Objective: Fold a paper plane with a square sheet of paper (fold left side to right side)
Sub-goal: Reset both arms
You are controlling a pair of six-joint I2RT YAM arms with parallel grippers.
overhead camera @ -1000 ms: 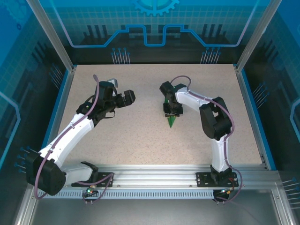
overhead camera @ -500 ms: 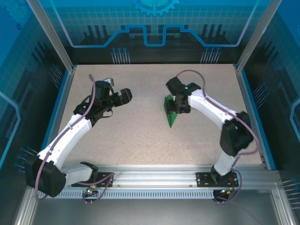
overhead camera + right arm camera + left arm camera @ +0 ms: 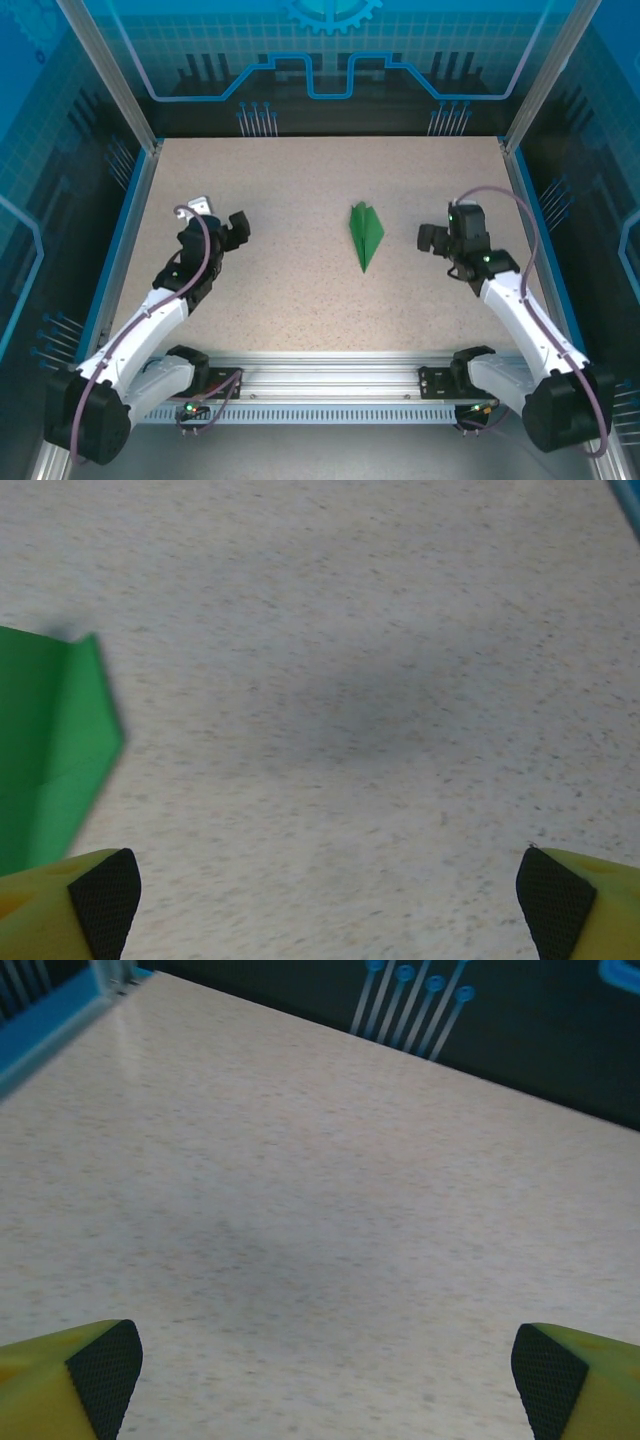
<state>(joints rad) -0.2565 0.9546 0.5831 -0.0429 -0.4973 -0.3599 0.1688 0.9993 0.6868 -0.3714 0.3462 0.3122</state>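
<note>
The square sheet of paper (image 3: 365,235) lies folded into a narrow green wedge near the middle of the table, its point toward the near edge. The right wrist view catches its edge at the left (image 3: 50,760). My right gripper (image 3: 430,238) hangs to the right of the paper, apart from it, open with nothing between its fingertips (image 3: 100,885). My left gripper (image 3: 237,226) is far to the left of the paper, open and empty, with bare table between its pads (image 3: 105,1360).
The speckled table (image 3: 300,300) is bounded by blue rails at the left (image 3: 120,240) and right (image 3: 535,240) and a dark back wall (image 3: 330,115). An aluminium rail (image 3: 330,375) carrying both arm bases runs along the near edge.
My right gripper let go of the paper, opened wide and drew back to the right. The left arm pulled back toward the near left. The paper now lies free on the table.
</note>
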